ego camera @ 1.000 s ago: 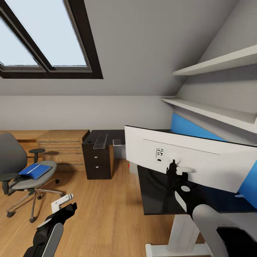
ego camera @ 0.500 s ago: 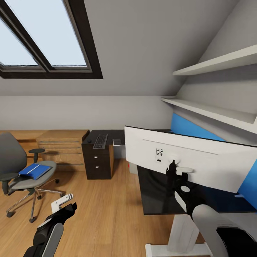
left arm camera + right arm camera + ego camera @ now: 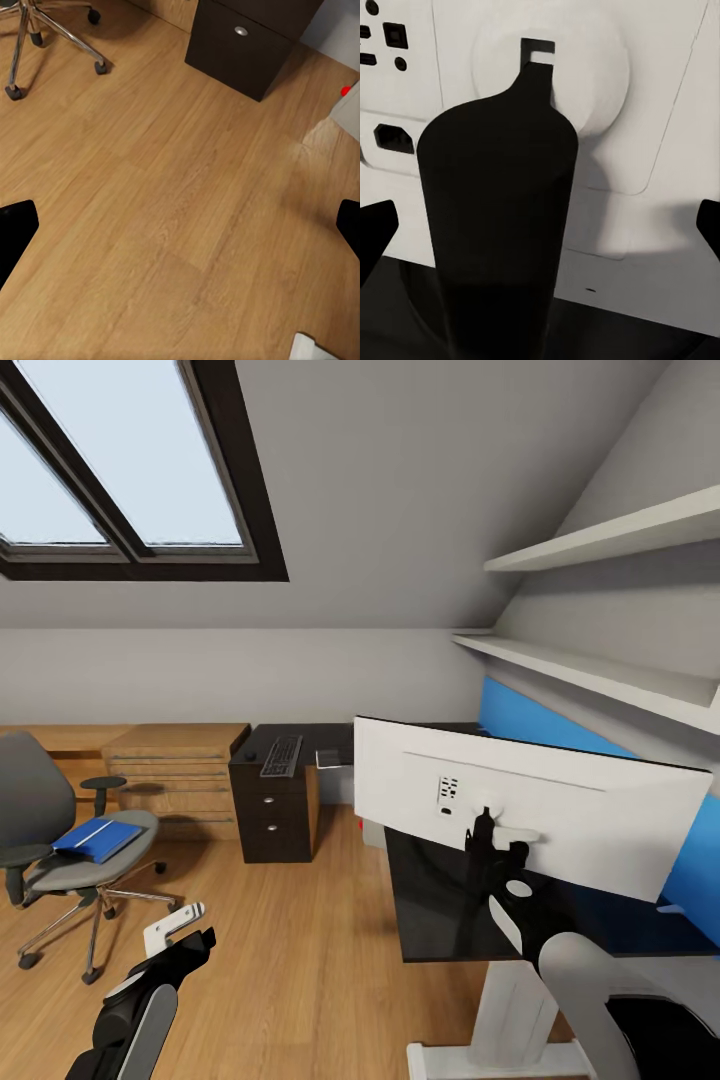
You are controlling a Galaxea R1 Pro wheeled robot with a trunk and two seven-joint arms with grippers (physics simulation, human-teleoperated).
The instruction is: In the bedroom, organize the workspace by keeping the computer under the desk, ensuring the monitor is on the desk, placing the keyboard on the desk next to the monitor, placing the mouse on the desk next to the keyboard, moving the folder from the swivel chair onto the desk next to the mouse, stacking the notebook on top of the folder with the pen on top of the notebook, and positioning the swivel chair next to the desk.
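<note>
White monitor (image 3: 530, 810) back on black desk (image 3: 450, 920), right gripper (image 3: 487, 850) at its stand, blue folder (image 3: 97, 838) on swivel chair (image 3: 60, 840)

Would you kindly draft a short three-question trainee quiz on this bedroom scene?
1. True or false: the folder lies on the swivel chair.
2. The keyboard rests on: A) the floor B) the dark drawer cabinet C) the wall shelf.
3. Which side of the monitor faces the head camera?

Key: 1 true. 2 B. 3 Its white back, with the ports; the right gripper is at its stand.
</note>
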